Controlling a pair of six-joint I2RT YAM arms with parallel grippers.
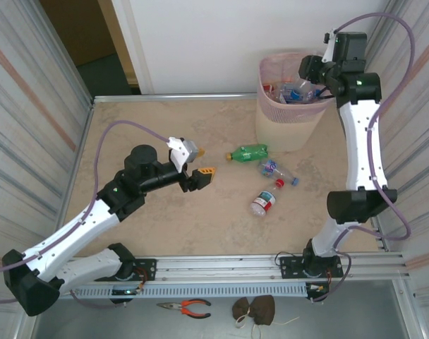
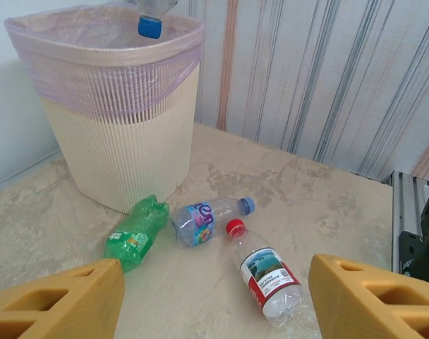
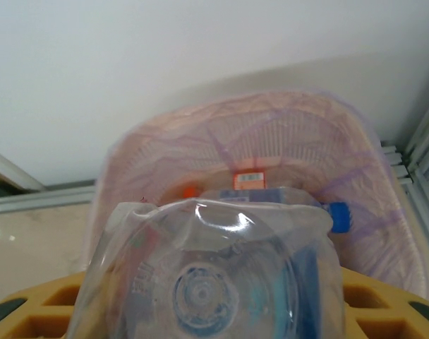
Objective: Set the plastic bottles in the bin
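Right gripper holding a bottle over the bin, left gripper open above the table.

Right gripper (image 3: pixel 213 314) clamped on a clear bottle (image 3: pixel 214 275), base toward the wrist camera, right over the bin (image 3: pixel 165 152); more bottles lie inside it. In the top view the bin (image 1: pixel 288 123) stands at the upper right of the table, near the white wall (image 1: pixel 221 42). Left gripper (image 1: pixel 195 163) is left of centre, jaws apart, nothing between them. On the beige marbled table (image 1: pixel 151 127), just below the bin: green bottle (image 1: pixel 248 152), blue-capped bottle (image 1: pixel 278 169), red-capped bottle (image 1: pixel 264 202), all lying down and close together. Striped panels (image 1: pixel 31 106) line both sides, with a dark doorway (image 1: pixel 80 35) at upper left. A metal rail (image 1: pixel 221 267) runs along the bottom edge, with orange-handled pliers (image 1: pixel 186 306) below it.
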